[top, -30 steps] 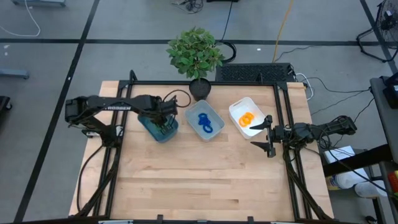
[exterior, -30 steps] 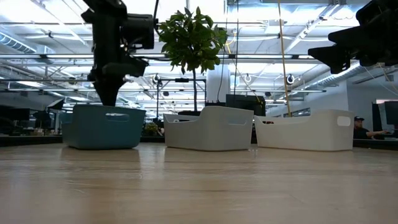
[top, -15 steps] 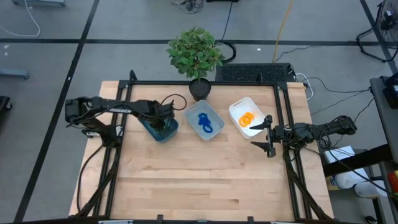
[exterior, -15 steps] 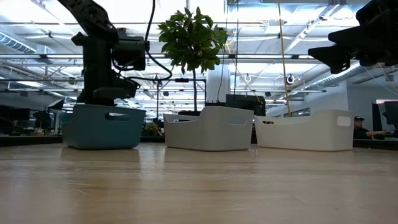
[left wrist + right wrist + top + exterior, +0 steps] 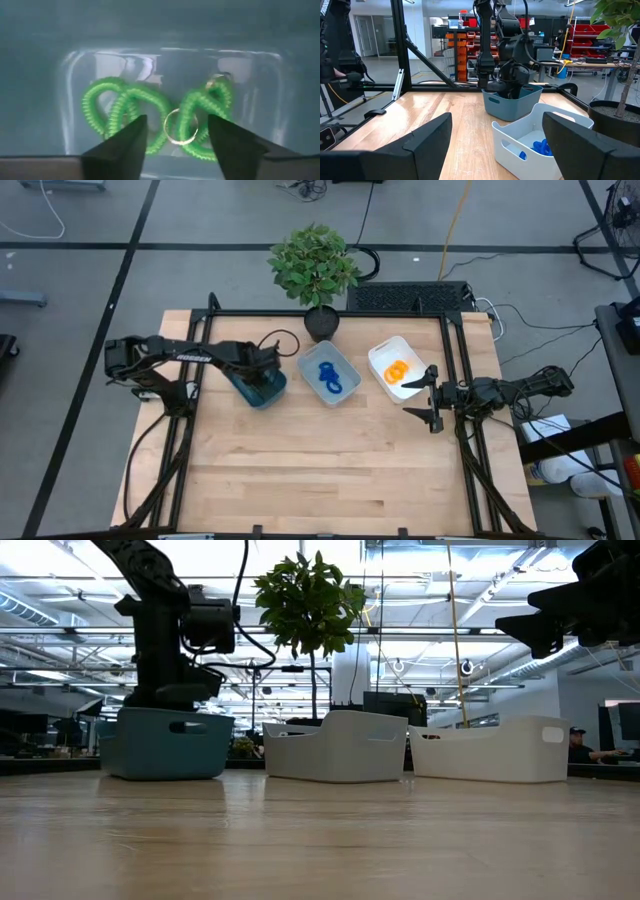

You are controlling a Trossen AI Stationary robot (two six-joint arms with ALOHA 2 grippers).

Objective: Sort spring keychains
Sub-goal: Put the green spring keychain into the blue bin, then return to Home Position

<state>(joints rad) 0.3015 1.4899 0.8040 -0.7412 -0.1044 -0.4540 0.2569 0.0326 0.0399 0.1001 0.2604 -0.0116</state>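
Two green spring keychains [image 5: 127,112] [image 5: 202,117] lie on the floor of the teal bin [image 5: 258,390], one with a metal ring [image 5: 176,131]. My left gripper [image 5: 176,120] points down inside this bin, open, its fingers apart above the green coils. In the low view the bin wall [image 5: 165,745] hides the fingers. Blue spring keychains [image 5: 329,378] lie in the grey-blue bin [image 5: 343,364], orange ones [image 5: 396,370] in the white bin [image 5: 412,352]. My right gripper [image 5: 432,394] waits open and level at the table's right edge.
A potted plant [image 5: 318,268] stands at the far edge behind the bins. Black frame rails [image 5: 455,340] run along the table's sides. The wooden tabletop [image 5: 320,470] stretches bare toward the near edge.
My left gripper has come down into the teal bin, so that the bin wall now hides its fingers in the low view. My right arm has kept still.
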